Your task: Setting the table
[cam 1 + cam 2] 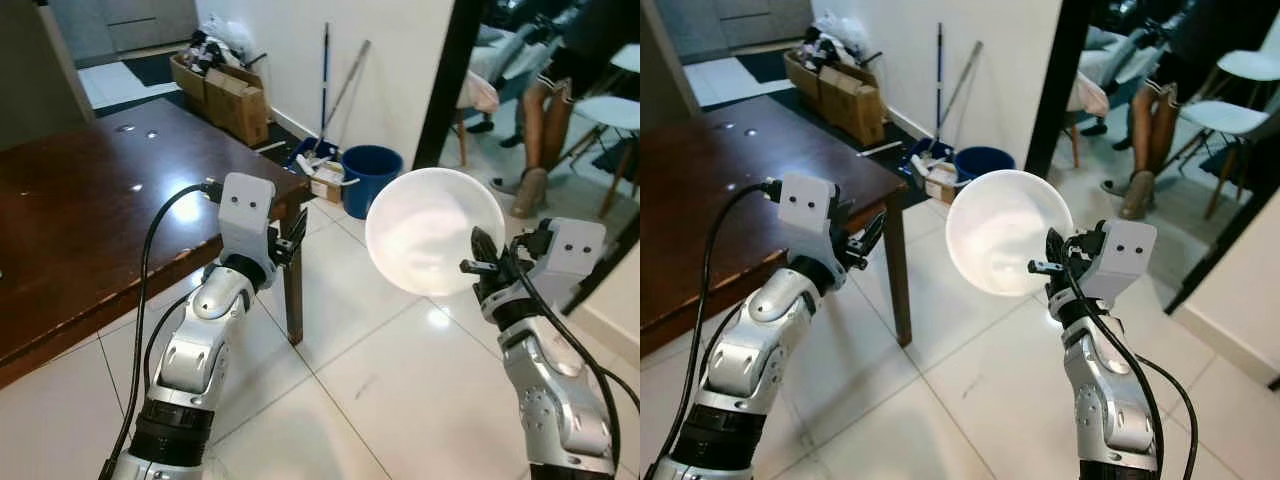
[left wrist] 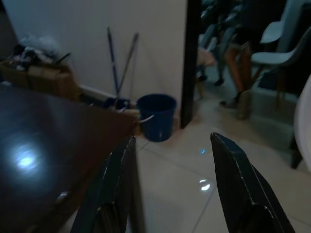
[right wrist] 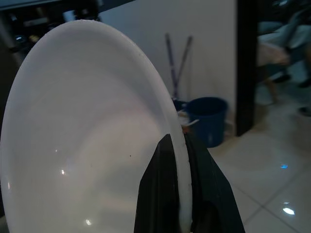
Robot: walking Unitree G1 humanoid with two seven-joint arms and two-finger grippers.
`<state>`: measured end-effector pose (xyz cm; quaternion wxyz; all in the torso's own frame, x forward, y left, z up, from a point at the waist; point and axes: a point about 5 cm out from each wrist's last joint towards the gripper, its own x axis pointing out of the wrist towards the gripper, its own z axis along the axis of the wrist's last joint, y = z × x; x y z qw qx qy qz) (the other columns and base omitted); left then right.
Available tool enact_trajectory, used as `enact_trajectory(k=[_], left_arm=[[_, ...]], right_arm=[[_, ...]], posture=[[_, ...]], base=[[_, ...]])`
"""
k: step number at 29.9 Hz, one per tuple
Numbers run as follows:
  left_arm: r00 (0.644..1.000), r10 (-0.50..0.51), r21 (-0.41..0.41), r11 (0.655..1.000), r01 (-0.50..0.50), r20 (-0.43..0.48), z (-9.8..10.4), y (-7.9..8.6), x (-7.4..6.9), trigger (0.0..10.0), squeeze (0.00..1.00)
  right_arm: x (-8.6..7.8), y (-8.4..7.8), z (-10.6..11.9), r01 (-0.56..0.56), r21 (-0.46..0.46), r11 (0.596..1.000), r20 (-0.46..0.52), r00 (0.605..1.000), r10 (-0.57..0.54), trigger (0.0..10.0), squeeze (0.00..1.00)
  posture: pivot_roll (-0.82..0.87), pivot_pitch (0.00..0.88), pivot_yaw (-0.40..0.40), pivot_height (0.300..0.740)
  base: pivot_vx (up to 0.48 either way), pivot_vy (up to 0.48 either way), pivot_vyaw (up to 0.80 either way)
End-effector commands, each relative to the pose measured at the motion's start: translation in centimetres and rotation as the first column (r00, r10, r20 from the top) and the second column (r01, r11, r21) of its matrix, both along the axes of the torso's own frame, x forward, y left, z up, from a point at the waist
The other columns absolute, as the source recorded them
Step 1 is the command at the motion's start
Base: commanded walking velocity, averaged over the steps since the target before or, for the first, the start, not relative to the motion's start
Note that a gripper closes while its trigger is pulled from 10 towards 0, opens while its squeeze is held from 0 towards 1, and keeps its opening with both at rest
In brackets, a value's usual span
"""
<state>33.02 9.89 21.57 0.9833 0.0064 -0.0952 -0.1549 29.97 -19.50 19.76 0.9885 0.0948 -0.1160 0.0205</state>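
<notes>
A round white plate (image 1: 435,230) is held upright in the air over the tiled floor, its hollow face turned toward me. My right gripper (image 1: 486,262) is shut on the plate's rim, and the right wrist view shows both fingers (image 3: 163,189) pinching the edge of the plate (image 3: 87,141). The dark brown wooden table (image 1: 90,200) stands to the left. My left gripper (image 1: 290,240) hovers at the table's near corner, open with nothing between its fingers (image 2: 243,184).
A blue bucket (image 1: 370,178), a mop and broom lean by the white wall beyond the table. Cardboard boxes (image 1: 235,100) sit further back. A person's legs (image 1: 535,120) and white chairs (image 1: 615,115) are at the far right past a dark door frame (image 1: 450,80). Glossy tiled floor lies ahead.
</notes>
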Motion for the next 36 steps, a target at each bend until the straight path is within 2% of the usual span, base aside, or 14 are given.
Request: enact_trajectory(k=[1,11,22,30,33,36], left_arm=[[1.000,0.006,0.001,1.000,-0.006,-0.022,-0.4,0.1,0.0,10.0,0.00],[0.999,0.026,-0.001,1.000,-0.026,-0.021,-0.3,0.3,0.1,10.0,0.00],[1.000,0.023,0.029,0.999,-0.024,0.018,0.2,0.1,-0.1,10.0,0.00],[0.999,0.007,0.040,0.999,-0.008,0.039,0.4,-0.2,-0.4,10.0,0.00],[0.999,-0.003,0.041,0.999,0.001,0.045,0.5,-0.3,-0.6,10.0,0.00],[0.999,-0.006,0.041,0.999,0.004,0.046,0.5,-0.3,-0.6,10.0,0.00]], right_arm=[[-0.1,0.1,0.1,-0.001,-0.006,1.000,0.009,1.000,0.001,10.0,0.00],[-0.3,1.0,0.1,-0.067,-0.002,0.998,0.012,0.998,0.067,10.0,0.00],[-0.6,2.2,0.3,-0.161,-0.025,0.987,0.015,0.987,0.161,10.0,0.00],[-1.4,3.7,0.5,-0.324,0.002,0.946,0.024,0.946,0.324,10.0,0.00],[-2.3,4.9,0.8,-0.462,0.048,0.886,0.041,0.887,0.460,10.0,0.00],[-2.5,5.1,0.9,-0.491,0.057,0.869,0.046,0.871,0.489,10.0,0.00]], posture=[[-0.08,0.005,0.083,0.740],[-0.07,0.008,0.087,0.740],[-0.07,0.008,0.089,0.740],[-0.07,0.008,0.092,0.740],[-0.07,0.007,0.093,0.740],[-0.07,0.007,0.093,0.740]], base=[[0.461,0.000,0.00],[0.461,0.000,0.00],[0.460,0.000,0.74],[0.458,0.000,0.80],[0.454,0.000,0.48],[0.454,0.000,0.00]])
